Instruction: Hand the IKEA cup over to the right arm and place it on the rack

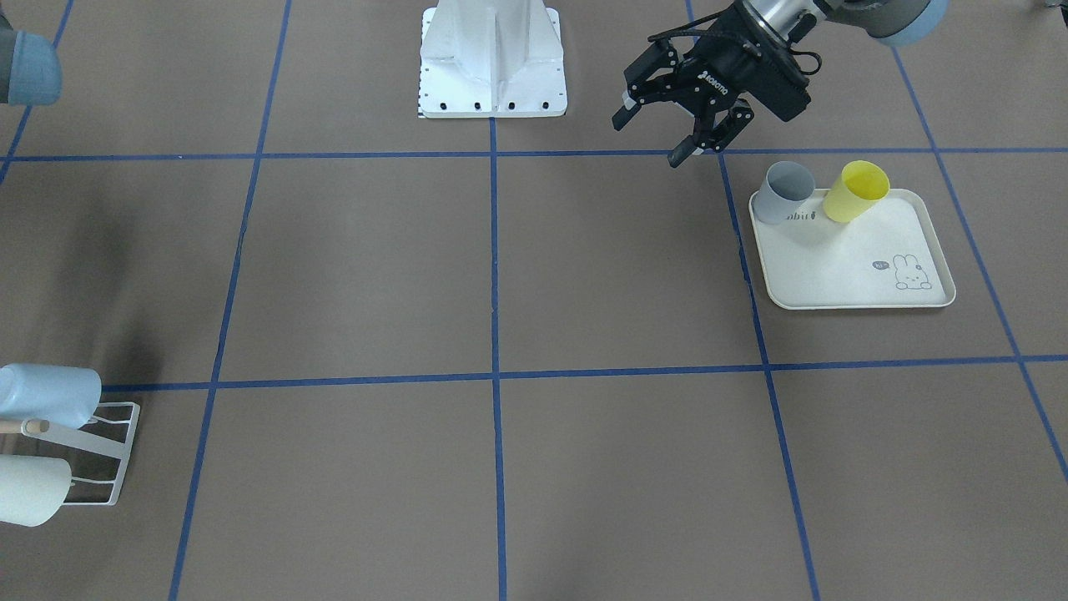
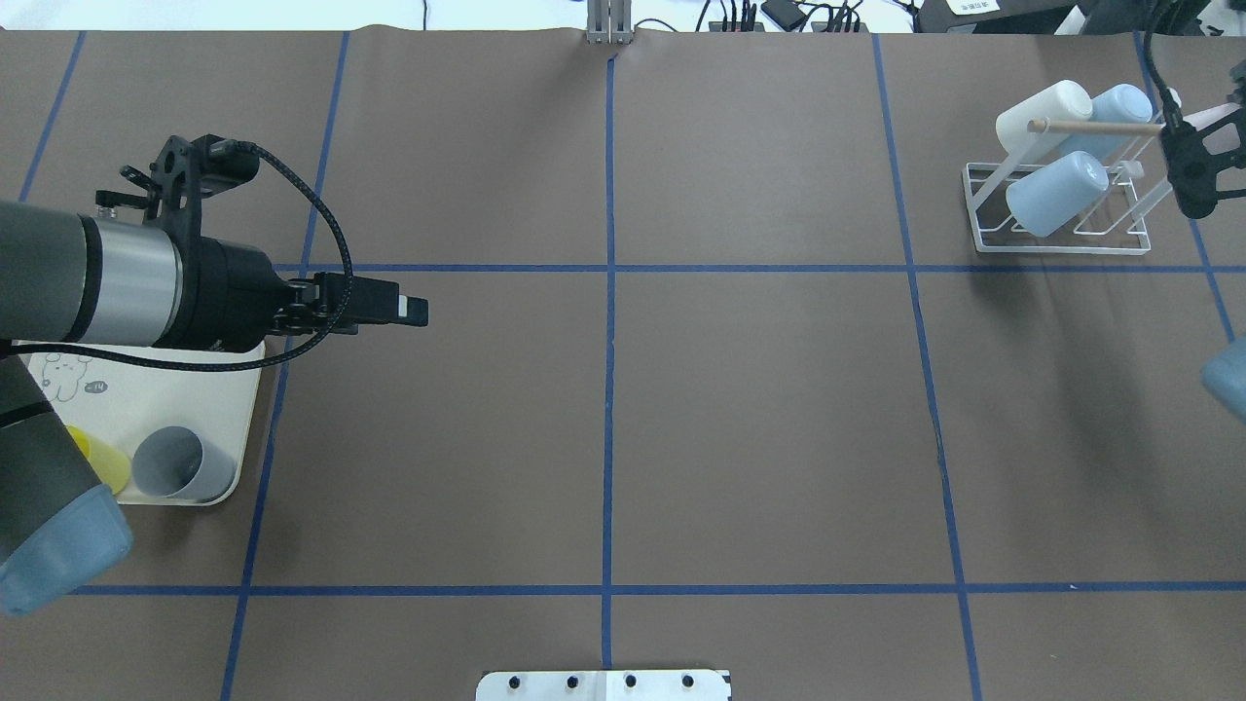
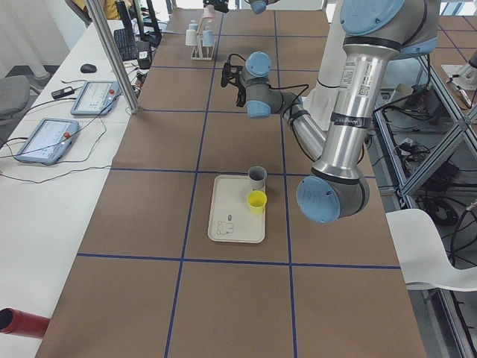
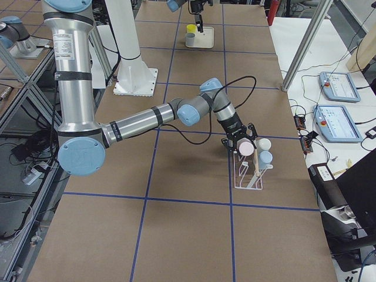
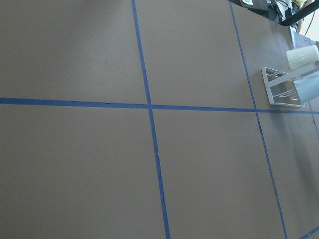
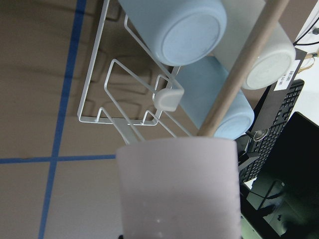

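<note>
I am looking over the brown bench (image 2: pixel 759 419), where the right arm (image 4: pixel 135 120) is stretching toward the far right corner. Near the left edge the rabbit-print tray (image 1: pixel 851 284) is lying flat; at the far right corner the white wire rack (image 2: pixel 1061 249) is standing. The left gripper (image 1: pixel 651 139) is hanging released, fingers spread, just beside the tray. The right gripper (image 4: pixel 239 144) is clenching the pale pink IKEA cup (image 6: pixel 179 189) close by the rack's wooden handle (image 2: pixel 1095 127); I cannot tell whether they are touching. 2 light-blue cups (image 2: pixel 1056 193) and 1 white cup (image 2: pixel 1042 112) are resting on the rack, while 1 grey cup (image 1: pixel 788 192) and 1 yellow cup (image 1: pixel 855 192) are sitting at the tray's robot-side end.
</note>
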Robot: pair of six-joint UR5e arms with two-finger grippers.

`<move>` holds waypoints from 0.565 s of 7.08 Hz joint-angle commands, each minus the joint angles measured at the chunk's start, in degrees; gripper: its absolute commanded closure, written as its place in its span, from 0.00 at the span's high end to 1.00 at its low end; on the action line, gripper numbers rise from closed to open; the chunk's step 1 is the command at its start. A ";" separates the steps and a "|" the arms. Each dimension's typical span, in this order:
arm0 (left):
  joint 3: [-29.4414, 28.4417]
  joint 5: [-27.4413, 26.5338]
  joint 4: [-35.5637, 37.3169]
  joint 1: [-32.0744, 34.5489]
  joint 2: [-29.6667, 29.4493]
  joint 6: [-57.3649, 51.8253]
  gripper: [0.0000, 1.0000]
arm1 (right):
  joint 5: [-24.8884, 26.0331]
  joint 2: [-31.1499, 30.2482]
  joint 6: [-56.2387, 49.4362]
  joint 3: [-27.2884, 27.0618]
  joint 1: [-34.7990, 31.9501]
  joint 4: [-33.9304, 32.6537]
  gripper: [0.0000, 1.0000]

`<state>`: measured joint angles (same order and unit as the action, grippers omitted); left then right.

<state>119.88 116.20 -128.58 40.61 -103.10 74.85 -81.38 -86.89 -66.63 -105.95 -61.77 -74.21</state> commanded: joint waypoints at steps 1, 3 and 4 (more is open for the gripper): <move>-0.08 0.08 -0.09 0.00 0.00 0.03 1.00 | 3.76 0.84 -1.31 0.57 3.49 -0.66 0.00; -0.09 0.08 -0.09 0.00 0.00 0.03 1.00 | 6.93 1.63 -2.71 0.57 4.99 -3.47 0.00; -0.09 0.08 -0.09 0.00 0.00 0.03 1.00 | 7.89 1.63 -5.33 0.92 5.00 -3.65 0.00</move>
<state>119.80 116.28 -128.67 40.61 -103.09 74.88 -74.86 -85.41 -69.55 -105.30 -57.11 -77.15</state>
